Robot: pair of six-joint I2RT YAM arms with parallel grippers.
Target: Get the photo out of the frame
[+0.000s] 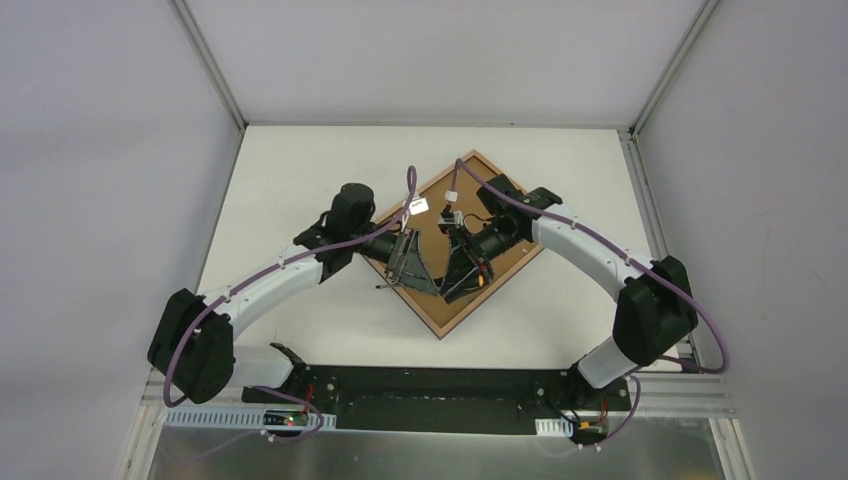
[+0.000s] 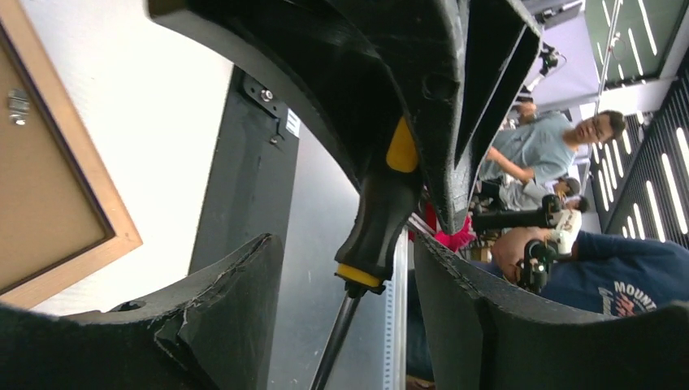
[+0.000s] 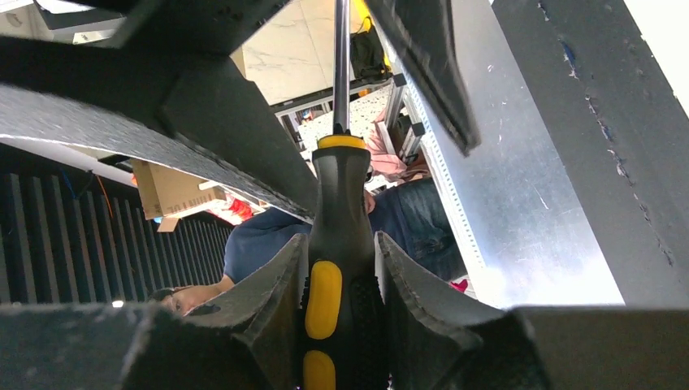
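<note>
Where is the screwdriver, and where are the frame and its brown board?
screwdriver (image 3: pixel 340 236): right wrist view, on its black handle.
frame (image 2: pixel 85 162): left wrist view, on its wooden edge.
board (image 2: pixel 36 195): left wrist view, on its flat brown middle.

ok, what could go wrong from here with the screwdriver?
1. The right claw grips the screwdriver handle; the left claw stands open around the shaft. Release before the left closes likely drops it onto the frame.
2. Both claws crowd together over the frame; they may collide.
</note>
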